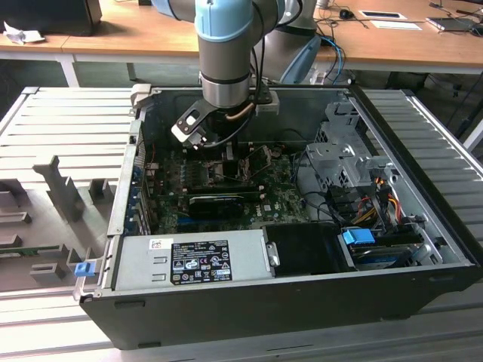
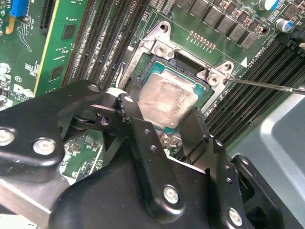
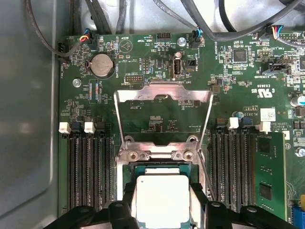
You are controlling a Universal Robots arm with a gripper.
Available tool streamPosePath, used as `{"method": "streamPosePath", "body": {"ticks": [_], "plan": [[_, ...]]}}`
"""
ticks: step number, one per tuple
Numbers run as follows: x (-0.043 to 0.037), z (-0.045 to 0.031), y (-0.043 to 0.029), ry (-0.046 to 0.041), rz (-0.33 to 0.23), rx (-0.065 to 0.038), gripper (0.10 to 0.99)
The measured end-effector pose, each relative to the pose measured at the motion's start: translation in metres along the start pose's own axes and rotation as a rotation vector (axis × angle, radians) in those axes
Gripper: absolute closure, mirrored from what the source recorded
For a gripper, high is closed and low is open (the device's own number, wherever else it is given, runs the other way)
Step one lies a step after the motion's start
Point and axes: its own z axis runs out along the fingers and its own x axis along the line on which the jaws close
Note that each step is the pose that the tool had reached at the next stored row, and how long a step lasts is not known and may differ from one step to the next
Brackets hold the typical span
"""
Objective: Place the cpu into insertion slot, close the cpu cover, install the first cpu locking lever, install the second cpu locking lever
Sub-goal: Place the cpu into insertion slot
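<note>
My gripper (image 3: 162,210) hangs low over the insertion slot (image 3: 131,168), whose silver rim and teal frame sit on the green board. The cpu (image 3: 162,200), silver-grey face up, lies between my two black fingers (image 3: 126,207), which press against its opposite edges. In the second wrist view the cpu (image 2: 167,100) sits level in the insertion slot (image 2: 159,45) with the gripper (image 2: 159,117) shut around it. The cpu cover (image 3: 164,93), a thin metal frame with a big cut-out, stands swung open behind the slot. A thin wire lever (image 2: 267,85) sticks out to one side. In the exterior view the gripper (image 1: 226,147) reaches into the case.
Rows of black memory slots (image 3: 88,171) flank the socket, with one green memory stick (image 3: 269,176). The open computer case (image 1: 423,226) holds a long black card (image 1: 215,202), a power supply (image 1: 189,260) and a drive cage (image 1: 339,158) with cables.
</note>
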Motion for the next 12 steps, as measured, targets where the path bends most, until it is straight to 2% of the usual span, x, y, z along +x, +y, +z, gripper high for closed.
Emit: {"method": "streamPosePath", "body": {"ticks": [1,3,5,7,8,9,10,12], "plan": [[0.0001,0.0001,0.0000,0.0000,0.000,0.000,0.486],[0.0011,-0.0004,0.0000,0.0010,0.000,0.000,0.486],[0.0013,-0.0055,0.0003,0.0012,0.000,0.000,0.486],[0.0013,-0.0076,0.0005,0.0007,0.000,0.000,0.486],[0.0014,-0.0085,0.0006,0.0000,0.000,0.000,0.498],[0.0014,-0.0089,0.0006,0.0000,0.000,0.000,0.565],[0.0014,-0.0090,0.0006,0.0002,0.000,0.000,0.565],[0.0014,-0.0097,0.0006,-0.0003,0.000,0.000,0.690]]}}
